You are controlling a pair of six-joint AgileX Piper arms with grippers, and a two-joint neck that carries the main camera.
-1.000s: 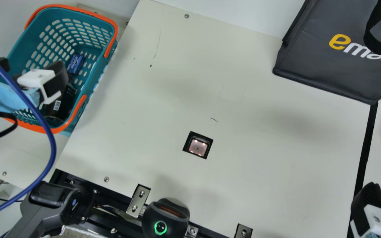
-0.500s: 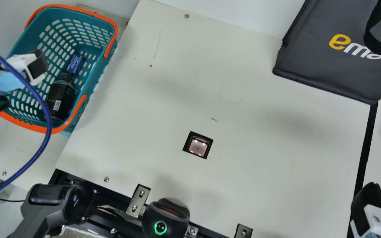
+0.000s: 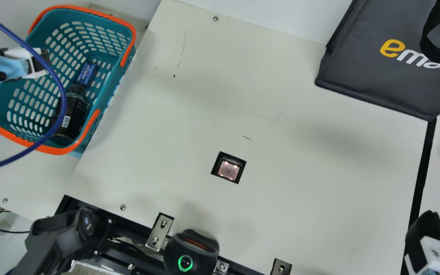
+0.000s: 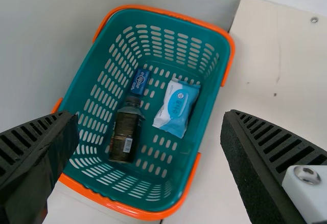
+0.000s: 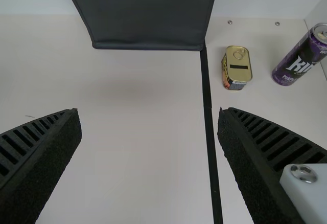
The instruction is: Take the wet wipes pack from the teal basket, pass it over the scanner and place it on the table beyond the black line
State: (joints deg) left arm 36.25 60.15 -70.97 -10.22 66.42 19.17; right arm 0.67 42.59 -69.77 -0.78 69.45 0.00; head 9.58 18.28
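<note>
Above the upper left side of the teal basket, my left gripper hangs in the main view. In its wrist view the left gripper stands open, fingers wide apart with nothing held. The blue and white wet wipes pack lies on the floor of the teal basket, beside a dark bottle. Set in the table is the scanner. My right gripper is by the black line at the lower right; its wrist view shows the right gripper open and empty over the table.
The basket also holds a dark bottle and a small blue box. A dark bag stands at the back right. Beyond the line are a yellow tin and a purple can. A blue hose crosses before the basket.
My left gripper has moved up and to the left in the main view, uncovering more of the basket and bottle. The hose has shifted with it. The right gripper has kept still.
</note>
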